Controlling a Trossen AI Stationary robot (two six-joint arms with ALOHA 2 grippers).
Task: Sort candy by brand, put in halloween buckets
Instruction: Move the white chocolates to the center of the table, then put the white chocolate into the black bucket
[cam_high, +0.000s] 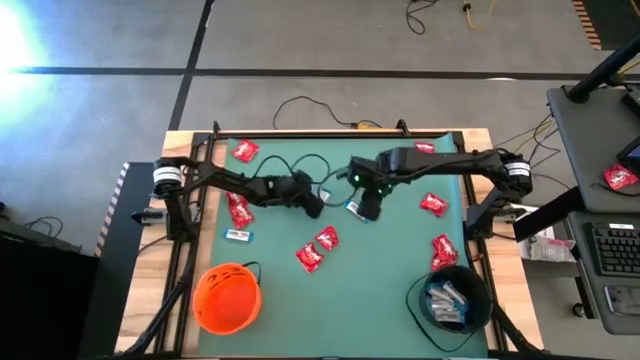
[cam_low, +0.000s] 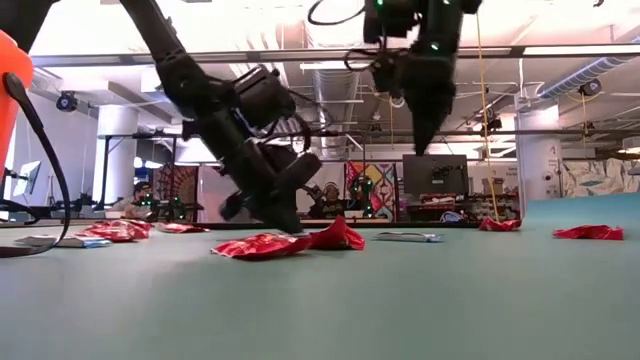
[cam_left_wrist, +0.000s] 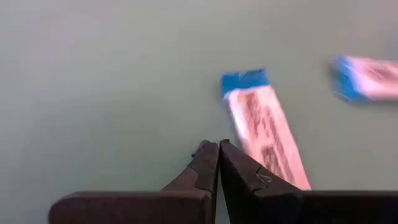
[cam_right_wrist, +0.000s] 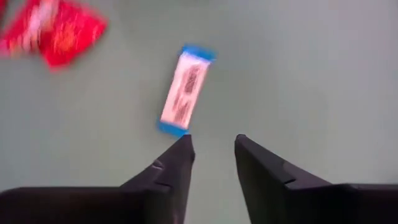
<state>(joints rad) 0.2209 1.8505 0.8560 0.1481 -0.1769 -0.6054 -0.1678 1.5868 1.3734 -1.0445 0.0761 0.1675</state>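
Frankly, no brand name can be read on any wrapper; the print on the blue-and-white bar (cam_right_wrist: 184, 91) is only a dark smear. Around the green mat (cam_high: 380, 290), red candies (cam_high: 318, 247) lie scattered near centre, with more toward nine, eleven and three o'clock. The orange bucket (cam_high: 227, 297) sits at seven o'clock, its contents hidden from view; the black bucket (cam_high: 452, 297) at five o'clock holds blue-and-white bars. The left gripper (cam_left_wrist: 217, 149) is clenched on nothing, low over the mat beside another blue-and-white bar (cam_left_wrist: 264, 127). The right gripper (cam_right_wrist: 212, 143), fingers parted and empty, hovers over its bar near centre. A cable (cam_high: 310, 110) trails behind the table.
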